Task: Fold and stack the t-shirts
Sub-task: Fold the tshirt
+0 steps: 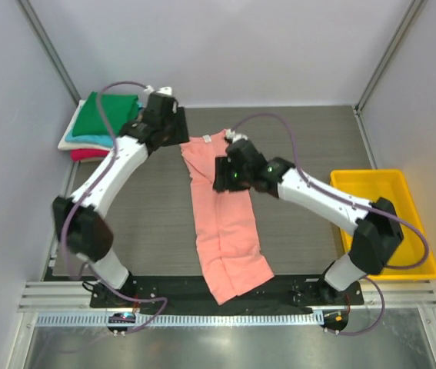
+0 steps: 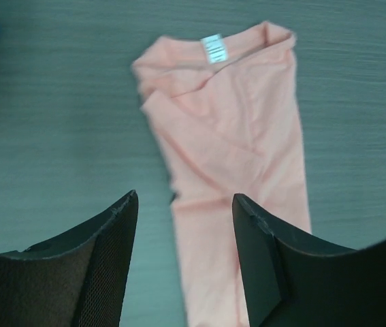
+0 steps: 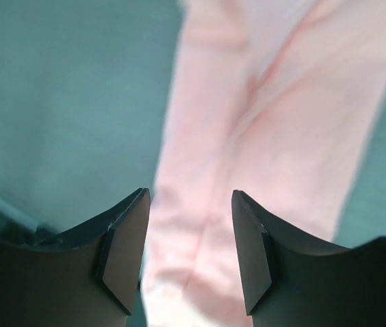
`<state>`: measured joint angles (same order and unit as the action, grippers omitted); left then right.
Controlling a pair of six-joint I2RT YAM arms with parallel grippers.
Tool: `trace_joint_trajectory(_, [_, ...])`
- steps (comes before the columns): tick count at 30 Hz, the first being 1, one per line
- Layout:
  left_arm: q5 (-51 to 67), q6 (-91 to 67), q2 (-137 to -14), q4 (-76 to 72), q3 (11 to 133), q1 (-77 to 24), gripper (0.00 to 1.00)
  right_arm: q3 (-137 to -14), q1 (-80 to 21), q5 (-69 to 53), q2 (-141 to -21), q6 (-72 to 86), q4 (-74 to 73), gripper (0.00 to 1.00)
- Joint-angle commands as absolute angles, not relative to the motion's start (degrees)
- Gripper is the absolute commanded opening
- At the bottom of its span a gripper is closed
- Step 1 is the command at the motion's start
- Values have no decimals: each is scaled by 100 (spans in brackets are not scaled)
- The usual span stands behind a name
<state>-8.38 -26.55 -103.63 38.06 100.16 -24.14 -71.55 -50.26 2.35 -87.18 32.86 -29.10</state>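
Observation:
A salmon-pink t-shirt (image 1: 221, 223) lies folded lengthwise into a long strip down the middle of the table, its white neck label (image 1: 206, 139) at the far end. In the left wrist view the t-shirt (image 2: 237, 136) and its label (image 2: 213, 48) lie ahead of the fingers. My left gripper (image 1: 173, 137) (image 2: 184, 197) hovers open just left of the collar end with nothing between its fingers. My right gripper (image 1: 225, 175) (image 3: 190, 194) is open above the strip's upper part (image 3: 281, 102), holding nothing. A stack of folded t-shirts (image 1: 102, 115), green on top, sits at the back left.
A yellow plastic bin (image 1: 414, 231) stands at the right edge of the table beside the right arm. The strip's near end (image 1: 237, 284) reaches the black base rail between the arm mounts. White walls close in the back and sides.

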Motion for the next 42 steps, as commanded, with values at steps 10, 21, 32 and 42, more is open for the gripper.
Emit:
trace_joint_trajectory(10, [-1344,-2821,-5407,4103,5986,-2329,58,-10677,-3595,-649,-12347,2179,-3190,57])
trace_joint_trajectory(21, [-1600,-3067,-3367,4588,5020,-2329,62,-12567,-3016,-993,-14404,2697,-3357,58])
trace_joint_trajectory(32, [-1125,-2944,-3586,4517,4983,-2329,61,-14502,-2198,-114,-16040,3902,-2788,61])
trace_joint_trajectory(42, [-1116,-2892,-3568,4474,4948,-2320,61,-14748,-2004,-720,-16436,3946,-1046,67])
